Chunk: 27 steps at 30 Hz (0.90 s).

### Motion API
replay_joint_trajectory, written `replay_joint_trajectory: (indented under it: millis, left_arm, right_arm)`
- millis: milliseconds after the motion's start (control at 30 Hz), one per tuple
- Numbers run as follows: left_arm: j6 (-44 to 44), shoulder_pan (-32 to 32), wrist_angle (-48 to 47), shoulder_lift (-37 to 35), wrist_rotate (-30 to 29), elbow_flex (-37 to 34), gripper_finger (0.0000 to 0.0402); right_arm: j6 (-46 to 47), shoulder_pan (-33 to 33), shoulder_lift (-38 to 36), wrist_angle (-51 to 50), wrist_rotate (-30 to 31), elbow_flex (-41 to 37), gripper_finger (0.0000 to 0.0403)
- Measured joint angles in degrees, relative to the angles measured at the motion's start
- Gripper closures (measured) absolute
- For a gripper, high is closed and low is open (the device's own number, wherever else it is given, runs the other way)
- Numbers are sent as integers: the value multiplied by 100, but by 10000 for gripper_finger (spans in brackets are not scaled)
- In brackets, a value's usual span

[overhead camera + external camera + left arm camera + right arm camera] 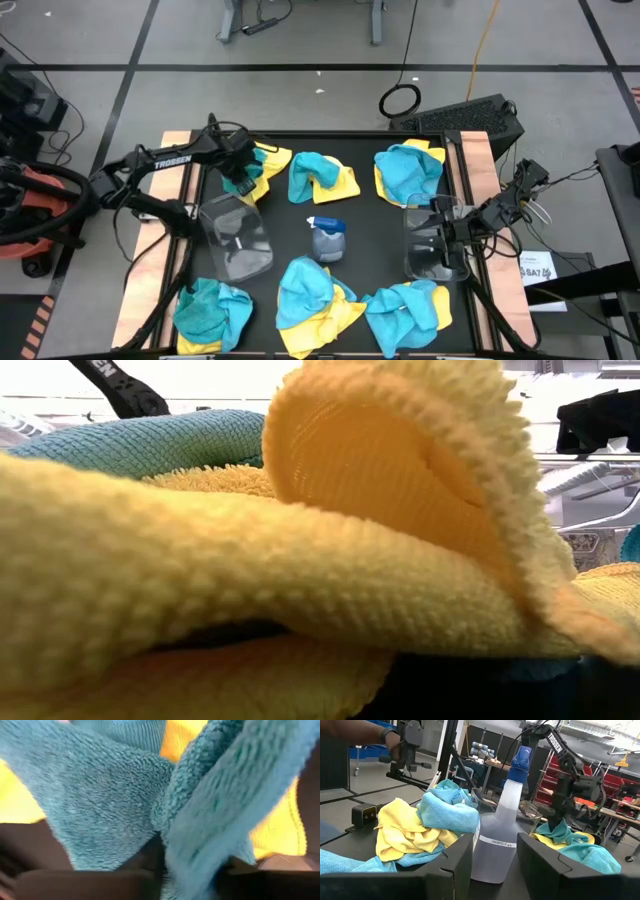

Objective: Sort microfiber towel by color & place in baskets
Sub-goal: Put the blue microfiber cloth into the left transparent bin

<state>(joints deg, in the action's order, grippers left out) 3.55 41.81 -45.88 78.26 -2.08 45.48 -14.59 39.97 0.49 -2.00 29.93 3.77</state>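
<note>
**One arm down at the towel piles, teal cloth being pinched on the left**

Six heaps of teal and yellow towels are being shown around the black table (pixel 300 215) in the high view, three along the far edge and three along the near edge. Starting at the left, the left gripper (pixel 241 172) is being held down on the far-left pile (pixel 262 165), and its fingers are being closed on the teal towel (pixel 115 805); in the left wrist view the cloth is seen bunched into a fold right between the dark fingers, with yellow towel showing behind it. Just beside that pile, towards the near edge, the left basket (pixel 237 237) is being shown clear and standing on the table. At the near-left corner a teal heap (pixel 212 310) is lying apart from it.

Moving to the middle, the grey spray bottle (pixel 327 238) is standing between the two baskets, with a teal-and-yellow pile (pixel 320 178) beyond it and another pile (pixel 312 295) nearer the front.

On the right, the right gripper (pixel 446 236) is being held still and level, well above the right basket, with its fingers partly apart; whether anything is being gripped cannot be told. Towel piles are lying beyond the basket (pixel 408 170) and in front of it (pixel 405 308).
</note>
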Motion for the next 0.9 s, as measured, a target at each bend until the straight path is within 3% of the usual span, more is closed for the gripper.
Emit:
replay_joint_trajectory:
  millis: [67,467,900]
  left_arm:
    - [53,-44,-249,0,-11,181,388]
    - [17,-640,-1562,-142,-676,1595,397]
    - [-370,-1579,-3739,-546,-942,4245,399]
  right_arm:
    - [1,0,2,0,0,-1,257]
    - [1,0,0,0,0,0,257]
    - [0,0,0,0,0,0,257]
